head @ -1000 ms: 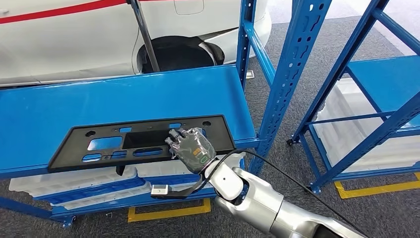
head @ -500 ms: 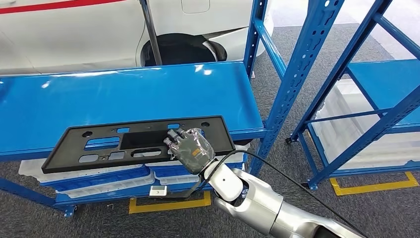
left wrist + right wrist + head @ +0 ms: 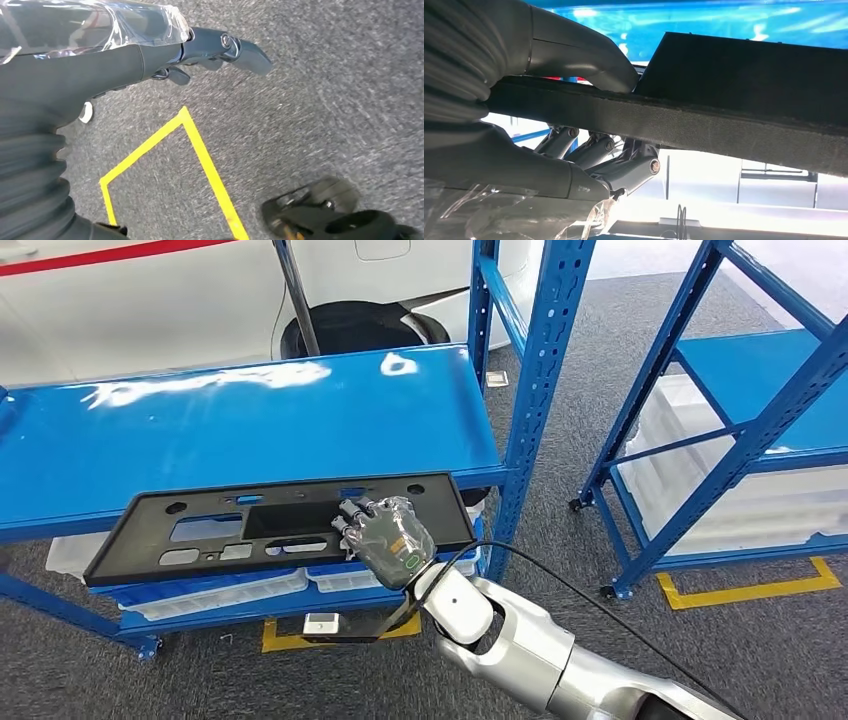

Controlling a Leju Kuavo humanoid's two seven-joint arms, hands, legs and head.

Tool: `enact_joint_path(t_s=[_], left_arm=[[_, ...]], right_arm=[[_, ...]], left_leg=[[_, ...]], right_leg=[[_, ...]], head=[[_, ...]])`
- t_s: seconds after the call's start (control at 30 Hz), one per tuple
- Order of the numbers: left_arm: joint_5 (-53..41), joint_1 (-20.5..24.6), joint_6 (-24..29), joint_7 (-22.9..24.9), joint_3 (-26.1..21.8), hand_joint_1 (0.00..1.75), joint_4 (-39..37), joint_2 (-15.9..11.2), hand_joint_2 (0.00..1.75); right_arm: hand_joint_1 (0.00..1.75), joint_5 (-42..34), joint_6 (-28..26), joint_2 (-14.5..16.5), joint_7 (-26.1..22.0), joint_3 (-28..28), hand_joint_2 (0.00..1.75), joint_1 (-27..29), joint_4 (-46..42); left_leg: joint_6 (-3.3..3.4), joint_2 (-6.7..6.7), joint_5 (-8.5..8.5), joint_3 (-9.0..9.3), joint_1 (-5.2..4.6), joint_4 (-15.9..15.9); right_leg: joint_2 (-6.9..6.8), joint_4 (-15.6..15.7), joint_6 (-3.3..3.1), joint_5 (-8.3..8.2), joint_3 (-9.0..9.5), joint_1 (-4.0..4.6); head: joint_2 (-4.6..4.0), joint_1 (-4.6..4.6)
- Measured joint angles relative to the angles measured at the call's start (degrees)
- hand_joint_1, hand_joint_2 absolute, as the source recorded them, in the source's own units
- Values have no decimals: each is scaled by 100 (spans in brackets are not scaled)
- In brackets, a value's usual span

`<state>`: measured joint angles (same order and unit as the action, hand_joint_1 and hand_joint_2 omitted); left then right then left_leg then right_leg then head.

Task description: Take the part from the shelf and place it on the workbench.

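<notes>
In the head view, the right hand is seen closed on the near edge of the black part, a long flat panel with several cut-outs. The part is gripped towards its right end, and most of its length runs out to the left of the hand. It is held about level at the front edge of the blue shelf, its far side over the shelf board and its near side overhanging the edge. White trays are stored on the lower level, below the part and the hand. A blue upright post stands just to the right of the hand, and a second blue rack with white bins is seen well apart to the right. A white car body is visible beyond the shelf.

In the left wrist view, the left hand is seen hanging over grey carpet marked with yellow tape. Its dark fingers are extended with nothing between them.

In the right wrist view, the part is pinched at its edge by the right hand: the thick thumb is pressed on one face and the lighter fingers are curled against the other. The blue shelf is seen beyond the part.
</notes>
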<state>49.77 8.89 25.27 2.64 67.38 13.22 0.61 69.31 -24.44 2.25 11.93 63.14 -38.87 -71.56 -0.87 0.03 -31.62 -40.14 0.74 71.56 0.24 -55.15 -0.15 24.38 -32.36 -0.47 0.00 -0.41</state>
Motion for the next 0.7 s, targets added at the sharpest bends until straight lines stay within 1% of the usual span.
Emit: enact_joint_path(t_s=[0.03, 0.07, 0.1, 0.13, 0.17, 0.2, 0.23, 0.27, 0.3, 0.33, 0.37, 0.4, 0.43, 0.47, 0.5, 0.53, 0.57, 0.6, 0.63, 0.67, 0.7], left_arm=[[0, 1, 0, 0, 0, 0, 0, 0, 175], [0, 2, 0, 0, -1, 0, 0, 0, 175], [-1, 5, 0, 0, -1, 0, 0, 0, 175], [-1, 13, 0, 0, -1, 0, 0, -1, 175], [-3, 24, 0, 0, -2, 0, 0, -1, 175], [-5, 35, 0, 0, -2, 0, 0, -2, 175], [-7, 44, 0, 0, -2, 0, 0, -2, 175], [-8, 47, 0, 0, -2, 0, 0, -2, 175], [-9, 48, 0, 0, -2, 0, 0, 3, 175], [-9, 48, -1, 1, -2, 0, 0, 6, 175], [-9, 49, -2, 3, -2, 0, 0, 7, 175], [-10, 52, -3, 6, -3, 0, 0, 7, 175], [-12, 52, -4, 9, -3, 0, 0, 3, 175], [-13, 51, -5, 10, -4, 0, 0, 0, 175], [-13, 48, -5, 11, -4, 0, 0, 0, 175], [-13, 46, -5, 11, -4, 0, 0, 0, 175], [-11, 46, -5, 10, -4, 0, 0, 0, 175], [-10, 46, -4, 9, -4, 0, 0, 0, 175], [-8, 46, -4, 4, -4, 0, 0, 0, 175], [-5, 47, -2, -2, -4, 0, 0, 0, 175], [-2, 48, 1, -10, -5, 0, 0, 0, 175]], right_arm=[[175, -1, 0, -1, -2, 0, 175, 2, 0], [175, -2, 0, -1, -4, 0, 175, 4, 0], [175, -5, -1, -1, -4, 0, 175, 3, -1], [175, -15, -2, 1, -7, -1, 175, 1, -5], [175, -27, -4, 2, -11, -3, 175, -1, -12], [175, -51, -7, 3, -22, -7, 175, -4, -20], [175, -77, -9, 5, -38, -11, 175, -9, -28], [175, -104, -10, 5, -54, -15, 175, -13, -33], [175, -131, -11, 3, -69, -16, 175, -17, -35], [175, -150, -11, 1, -78, -19, 175, -20, -37], [175, -168, -11, -3, -82, -26, 175, -22, -38], [175, -183, -10, -7, -85, -36, 175, -22, -38], [175, -199, -8, -10, -85, -48, 175, -22, -39], [175, -213, -5, -14, -87, -59, 175, -21, -39], [175, -226, -2, -18, -91, -67, 175, -19, -39], [175, -235, 0, -22, -96, -72, 175, -20, -39], [175, -241, 2, -26, -102, -74, 175, -21, -39], [175, -253, 2, -30, -107, -77, 175, -23, -39], [175, -266, 2, -31, -111, -79, 175, -29, -42], [175, -280, 2, -28, -119, -81, 175, -42, -46], [175, -292, 2, -24, -126, -84, 175, -57, -53]], left_leg=[[3, 0, 23, 33, -1, 153], [16, 0, 153, 167, -3, 82], [40, -1, 319, 399, -5, -192], [74, -3, 420, 721, -14, -636], [110, -5, 450, 1040, -30, -1125], [143, -7, 432, 1274, -49, -1508], [172, -9, 396, 1412, -72, -1759], [197, -8, 404, 1424, -90, -1851], [233, 1, 456, 1384, -79, -1862], [275, 8, 524, 1335, -69, -1880], [326, 18, 600, 1274, -54, -1896], [365, 27, 677, 1205, -38, -1909], [387, 28, 743, 1126, -46, -1906], [398, 31, 808, 1049, -50, -1900], [395, 33, 869, 972, -54, -1896], [390, 35, 931, 895, -56, -1889], [382, 38, 989, 818, -57, -1882], [372, 38, 1043, 748, -56, -1872], [354, 37, 1091, 686, -57, -1856], [330, 34, 1131, 632, -66, -1832], [302, 32, 1177, 589, -75, -1811]], right_leg=[[0, -3, 2, -59, -81, 4], [1, -4, 8, -116, -155, 7], [3, -5, 18, -169, -221, 11], [5, -7, 34, -220, -274, 16], [5, -8, 57, -268, -314, 24], [2, 0, 85, -322, -341, 29], [-2, 12, 118, -378, -362, 28], [-6, 31, 153, -437, -375, 25], [-6, 48, 188, -473, -398, 20], [-3, 17, 220, -421, -438, 20], [-1, -103, 248, -261, -501, 19], [1, -342, 271, -2, -589, 16], [2, -695, 289, 309, -688, 10], [1, -1113, 306, 570, -785, 2], [1, -1481, 321, 709, -844, -1], [0, -1705, 330, 707, -833, -2], [0, -1731, 333, 590, -730, -2], [0, -1531, 329, 418, -524, -3], [0, -1146, 318, 292, -218, -3], [1, -669, 299, 261, 114, 5], [4, -264, 271, 292, 378, 13]], head=[[0, -1], [0, -1], [0, -1], [0, -1], [0, 2], [0, 4], [0, 5], [0, 6], [-1, 4], [-1, 4], [-1, 10], [-1, 17], [0, 24], [0, 30], [0, 31], [0, 30], [0, 31], [0, 30], [0, 31], [0, 30], [0, 27]])
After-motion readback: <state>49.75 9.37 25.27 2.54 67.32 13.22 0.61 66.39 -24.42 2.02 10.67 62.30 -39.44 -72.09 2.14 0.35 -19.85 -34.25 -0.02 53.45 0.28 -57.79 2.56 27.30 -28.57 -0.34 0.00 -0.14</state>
